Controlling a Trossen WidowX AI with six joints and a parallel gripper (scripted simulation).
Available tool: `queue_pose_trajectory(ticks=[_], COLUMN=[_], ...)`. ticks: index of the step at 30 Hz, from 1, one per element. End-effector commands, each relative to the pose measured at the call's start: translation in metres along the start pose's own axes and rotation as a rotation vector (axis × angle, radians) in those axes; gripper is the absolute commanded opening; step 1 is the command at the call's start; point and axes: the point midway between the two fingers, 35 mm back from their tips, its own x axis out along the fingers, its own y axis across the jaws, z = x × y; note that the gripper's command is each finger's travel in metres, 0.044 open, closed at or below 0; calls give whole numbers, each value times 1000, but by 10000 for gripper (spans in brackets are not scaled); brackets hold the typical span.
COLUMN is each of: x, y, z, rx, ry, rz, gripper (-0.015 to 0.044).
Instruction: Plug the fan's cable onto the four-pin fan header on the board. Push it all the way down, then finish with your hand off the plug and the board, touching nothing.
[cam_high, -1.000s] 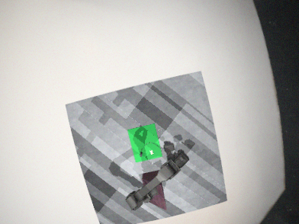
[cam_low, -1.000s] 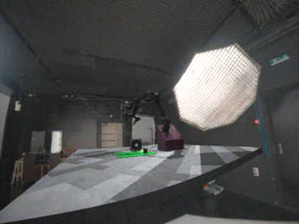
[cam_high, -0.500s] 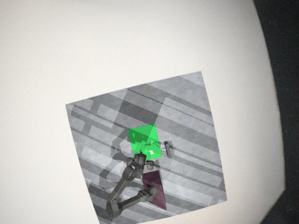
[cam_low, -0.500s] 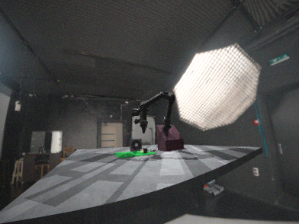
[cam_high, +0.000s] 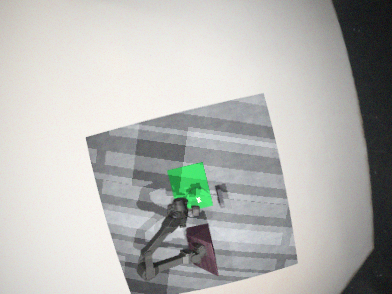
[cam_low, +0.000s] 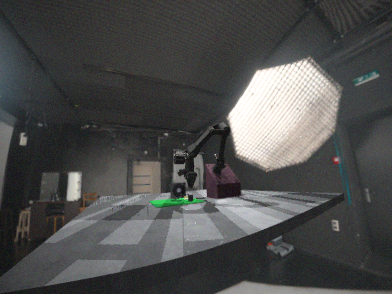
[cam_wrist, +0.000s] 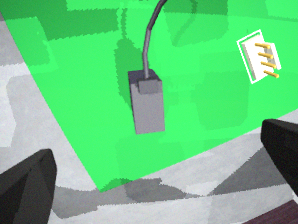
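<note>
The fan's plug (cam_wrist: 149, 110) (cam_low: 190, 198) is a small grey block on the green board (cam_wrist: 75, 100) (cam_high: 187, 175) (cam_low: 162, 203). Its dark cable (cam_wrist: 146, 50) leaves its far end in the wrist view. The white four-pin header (cam_wrist: 254, 59) (cam_high: 198, 199), with gold pins, is apart from the plug, to its right and farther up in the wrist view. My gripper (cam_wrist: 162, 144) (cam_low: 190, 187) is open and empty, pointing down above the plug and the board's near edge. The plug lies between the lines of the two fingers but below them, untouched. The fingertips are hidden in the top view.
The dark fan (cam_high: 220, 195) (cam_low: 178, 190) stands beside the board. A purple wedge-shaped block (cam_high: 209, 245) (cam_low: 225, 187) is under the arm's base. The patterned table (cam_high: 240, 120) (cam_low: 120, 232) ends in an edge at the front in the exterior view.
</note>
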Motion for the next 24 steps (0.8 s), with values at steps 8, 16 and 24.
queue_pose_trajectory(ticks=[8, 16, 24], x=[26, 39, 52], y=[0, 0, 0], z=[-7, -7, -7], rx=[12, 12, 12], ry=[13, 13, 13], rz=[10, 9, 9], gripper=[440, 440, 440])
